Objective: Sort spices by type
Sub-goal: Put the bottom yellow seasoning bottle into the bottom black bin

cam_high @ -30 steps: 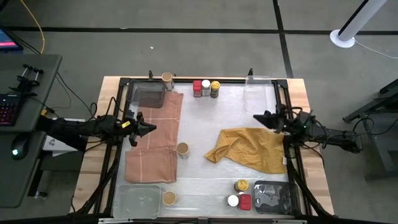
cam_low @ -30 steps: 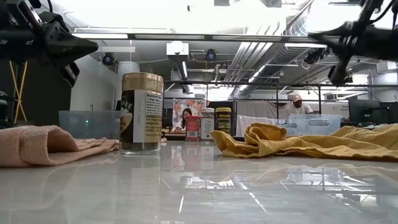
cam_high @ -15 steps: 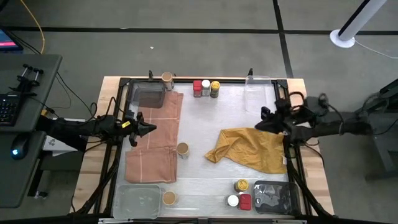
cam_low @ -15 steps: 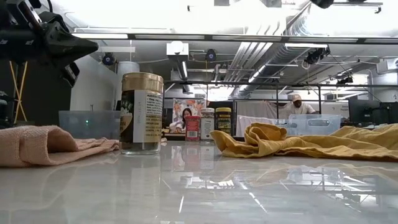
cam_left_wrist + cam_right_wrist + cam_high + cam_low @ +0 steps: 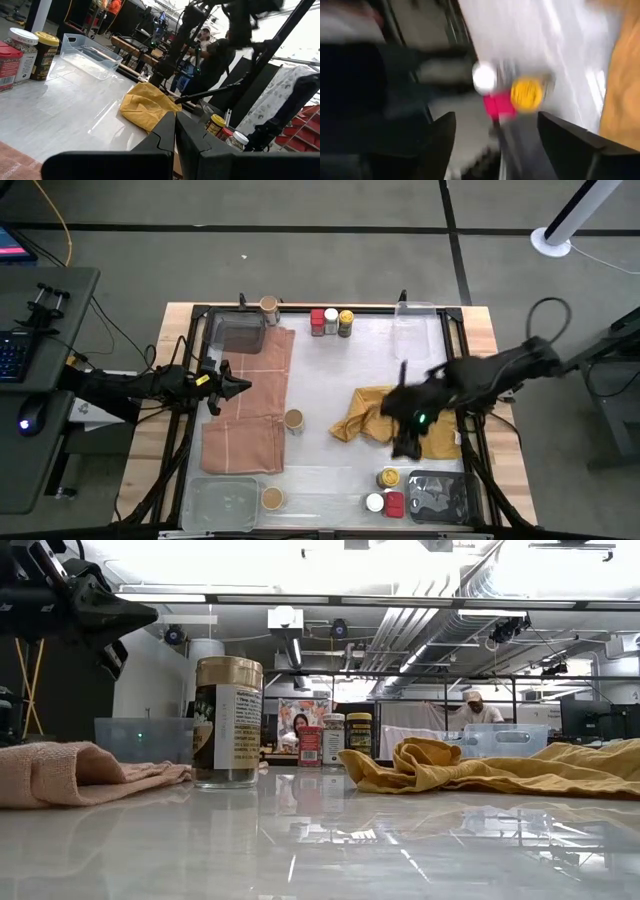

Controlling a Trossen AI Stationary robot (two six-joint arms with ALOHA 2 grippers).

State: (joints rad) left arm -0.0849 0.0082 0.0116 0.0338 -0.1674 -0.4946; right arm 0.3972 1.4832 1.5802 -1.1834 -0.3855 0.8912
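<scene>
Starting at the near edge of the bench, around five o'clock, we find three spices packed close together: a yellow-lidded jar, a white-lidded jar and a red-lidded jar, just beside a dark tray. The right jaws hang high above and beyond them, spread wide and holding nothing, with the right arm reaching in over the mustard cloth. Our worry is that cluster. With the jars so tight, wide jaws coming down could straddle two at once, or a finger could clip a neighbour and topple it toward the tray. The cloth under the arm might also catch and drag. At seven o'clock a tan-lidded jar stands beside a clear tray, and another tan-lidded jar stands near the centre at the edge of the pink cloth. At nine o'clock the left jaws wait clenched and empty above that cloth. Farthest off, at twelve o'clock, a red, white and yellow trio stands, with one more tan jar at eleven; any carry toward them crosses the rumpled cloth, where a low jar could snag.
</scene>
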